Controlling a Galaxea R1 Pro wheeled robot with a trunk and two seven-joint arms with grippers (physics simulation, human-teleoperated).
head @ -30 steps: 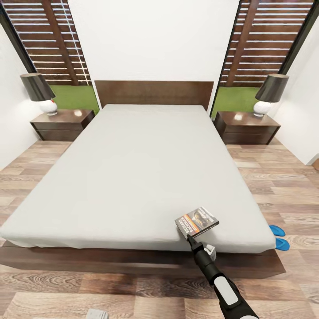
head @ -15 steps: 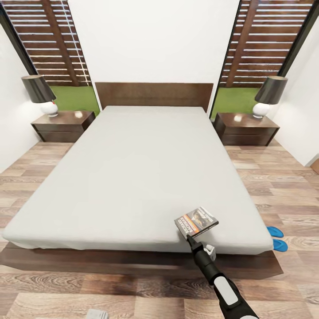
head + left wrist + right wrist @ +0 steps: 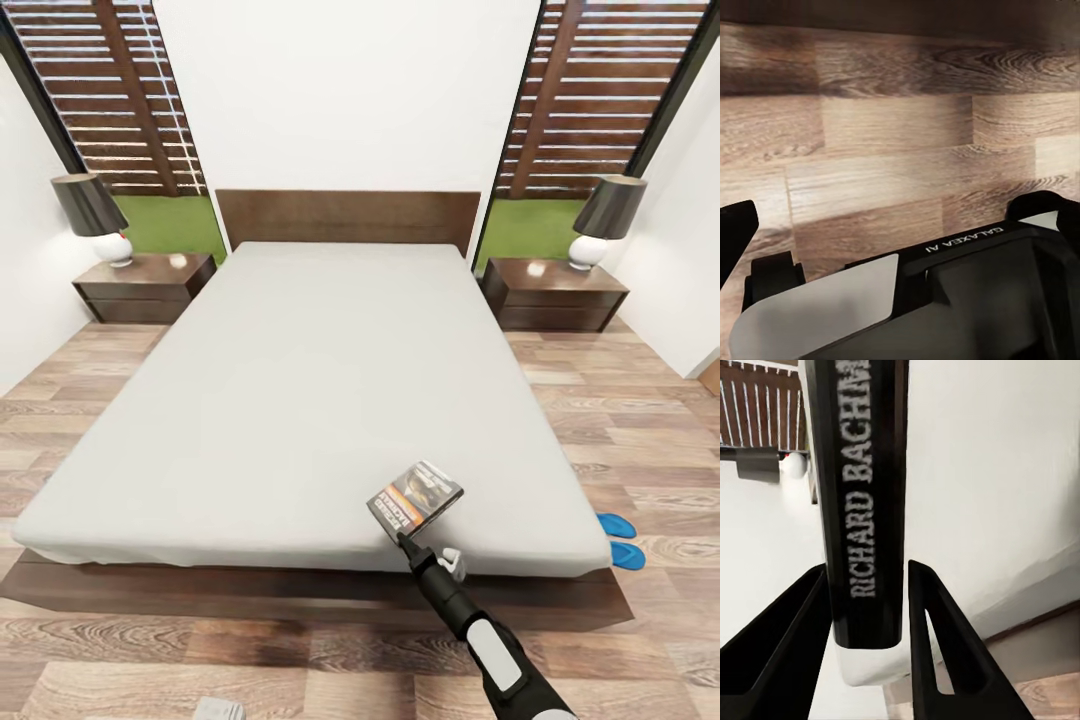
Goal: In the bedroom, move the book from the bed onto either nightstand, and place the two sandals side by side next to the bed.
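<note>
The right claw point(image 3: 405, 540) pinches the book point(image 3: 414, 495) by its near edge, holding it lifted and tilted above the foot of the bed point(image 3: 300, 400), toward five o'clock on the mattress. In the right wrist view the book's point(image 3: 862, 495) dark spine with white author lettering stands between the two black fingers point(image 3: 937, 637), which press against it on either side, with the grey sheet behind.

The two sandals point(image 3: 620, 540) lie on the wood-plank floor point(image 3: 640, 420) just beside the bed's foot corner at four o'clock, one touching or nearly touching the other, partly hidden by the mattress edge.

At the head of the bed, a nightstand point(image 3: 145, 285) stands at ten o'clock and a second nightstand point(image 3: 555, 292) at two o'clock, each carrying a lamp point(image 3: 90, 215) with a dark shade; the other lamp point(image 3: 605, 215) matches it.

The left claw point(image 3: 907, 300) points down at the floor planks point(image 3: 885, 135) in the left wrist view; its body shows, and its fingers are spread apart.
</note>
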